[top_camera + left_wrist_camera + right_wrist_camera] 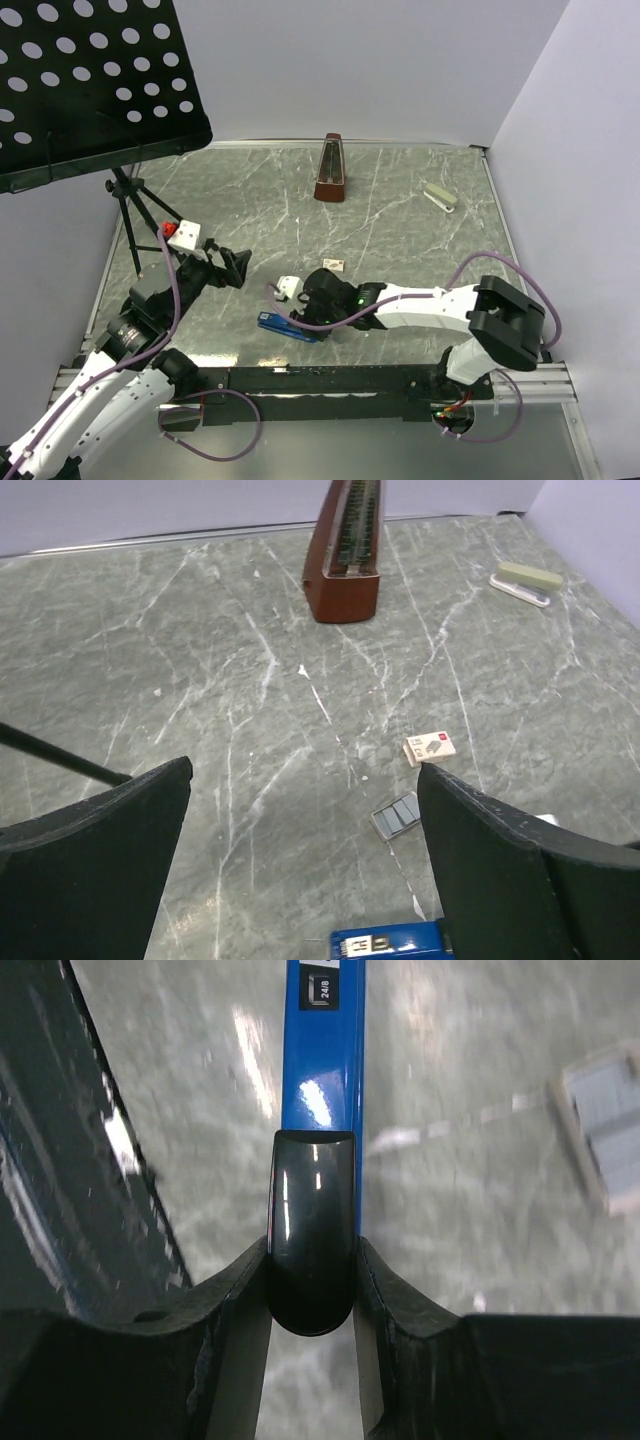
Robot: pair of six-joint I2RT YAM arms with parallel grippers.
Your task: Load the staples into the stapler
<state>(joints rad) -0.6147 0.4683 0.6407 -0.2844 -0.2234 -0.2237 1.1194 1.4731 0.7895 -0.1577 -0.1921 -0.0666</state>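
The blue stapler (275, 323) lies flat on the marble table near the front. My right gripper (308, 318) is shut on the stapler's black rear end (312, 1230), with the blue body (322, 1050) running away from the fingers. The staples' small whitish box with reddish print (430, 747) lies on the table just beyond, also visible from above (334, 265). A small grey tray of staples (397, 815) rests beside the box, and shows blurred in the right wrist view (610, 1125). My left gripper (305, 865) hangs open and holds nothing, left of the stapler (235, 265).
A brown metronome (331, 170) stands at the back middle. A pale second stapler (440, 197) lies at the back right. A black perforated music stand (90, 80) on a tripod (130, 215) overhangs the left side. White walls close the table's back and right.
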